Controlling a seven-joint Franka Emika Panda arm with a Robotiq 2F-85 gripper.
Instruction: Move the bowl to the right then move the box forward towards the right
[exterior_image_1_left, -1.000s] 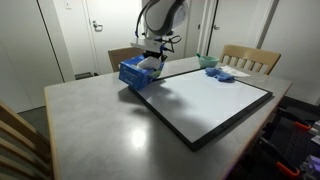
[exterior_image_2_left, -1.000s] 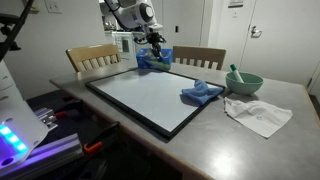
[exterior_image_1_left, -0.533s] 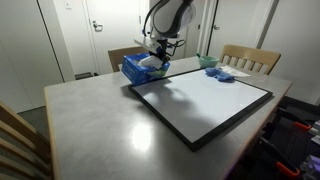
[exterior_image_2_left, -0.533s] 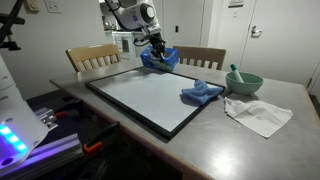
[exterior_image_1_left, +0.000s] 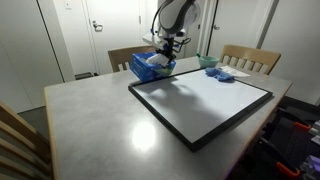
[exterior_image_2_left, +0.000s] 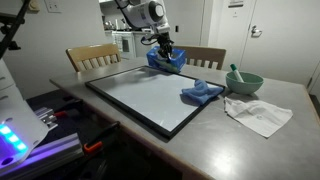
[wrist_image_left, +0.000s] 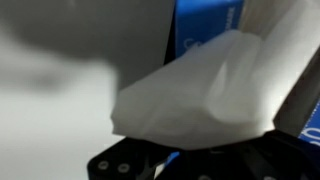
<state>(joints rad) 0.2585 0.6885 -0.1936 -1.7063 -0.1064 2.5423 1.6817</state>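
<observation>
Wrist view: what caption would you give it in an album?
Close up, crumpled white tissue fills the frame, with the blue box behind it.

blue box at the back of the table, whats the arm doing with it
The robot arm's gripper is down on the blue box at the far edge of the white board, apparently gripping it from above. The wrist view shows white tissue poking out of the box. The green bowl sits on the table off the board, near a blue cloth and a white cloth.
</observation>
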